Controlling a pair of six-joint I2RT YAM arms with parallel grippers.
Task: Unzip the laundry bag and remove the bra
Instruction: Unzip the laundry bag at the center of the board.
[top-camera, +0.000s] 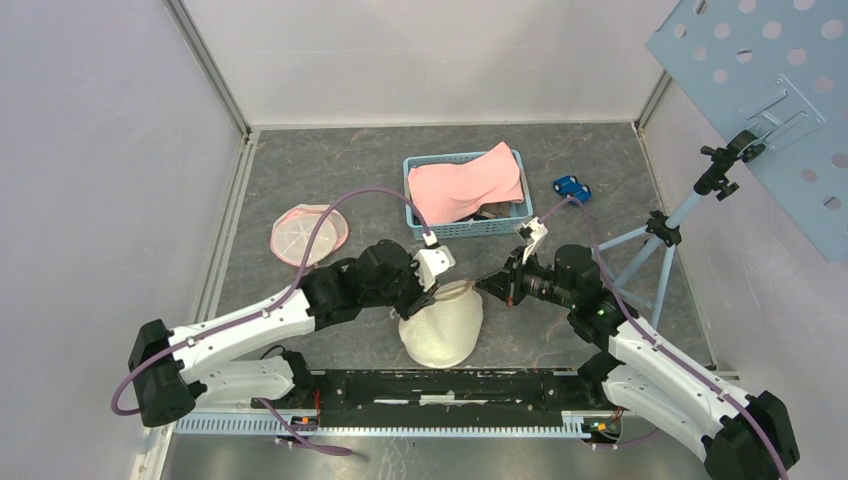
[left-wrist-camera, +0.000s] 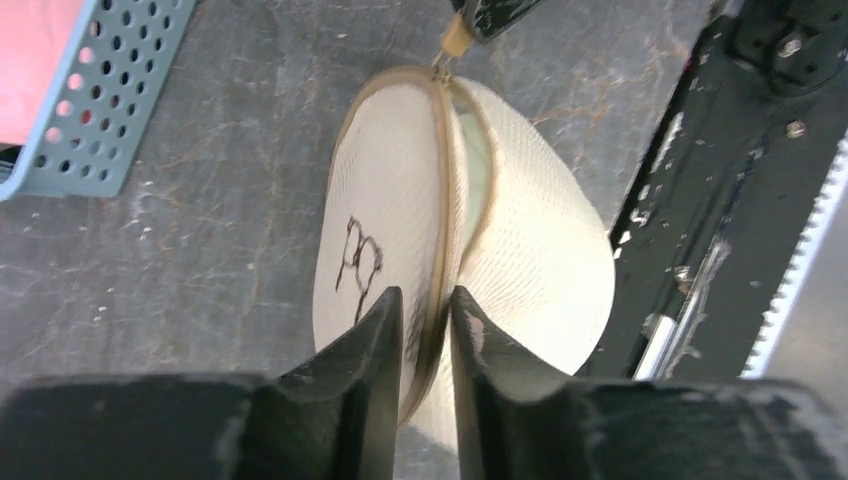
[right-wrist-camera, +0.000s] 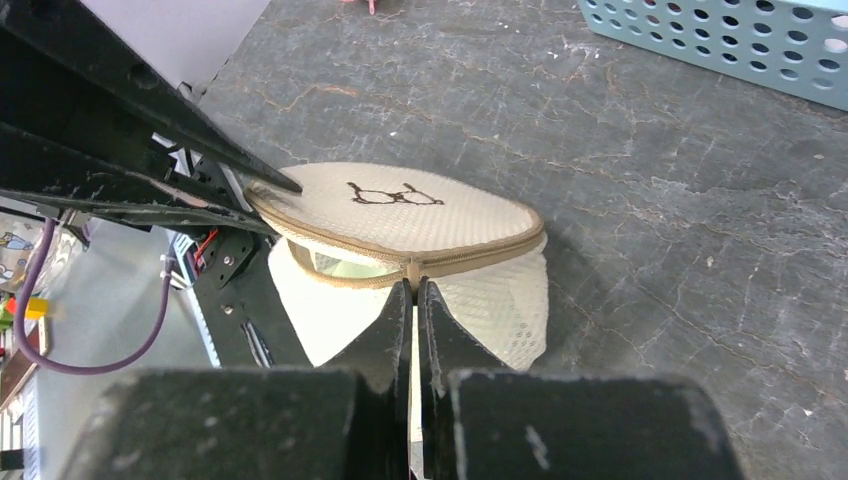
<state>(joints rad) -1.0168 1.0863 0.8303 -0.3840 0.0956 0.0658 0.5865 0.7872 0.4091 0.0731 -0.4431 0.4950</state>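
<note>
The laundry bag (top-camera: 440, 325) is a round cream mesh pouch with a tan zipper, lying just ahead of the arm bases. My left gripper (left-wrist-camera: 428, 300) is slightly open around the bag's (left-wrist-camera: 520, 240) zippered rim at its near-left side. My right gripper (right-wrist-camera: 413, 287) is shut on the tan zipper pull (right-wrist-camera: 412, 272) at the opposite side of the bag (right-wrist-camera: 420, 215). The zipper is parted along part of the rim, and something pale green shows in the gap (left-wrist-camera: 478, 165). I cannot tell whether that is the bra.
A blue perforated basket (top-camera: 467, 228) holding a pink cloth (top-camera: 468, 185) stands behind the bag. A pink round mesh pouch (top-camera: 308, 232) lies at the left, a blue toy car (top-camera: 571, 187) and a tripod (top-camera: 660, 235) at the right. The black base rail (top-camera: 450, 390) runs just in front.
</note>
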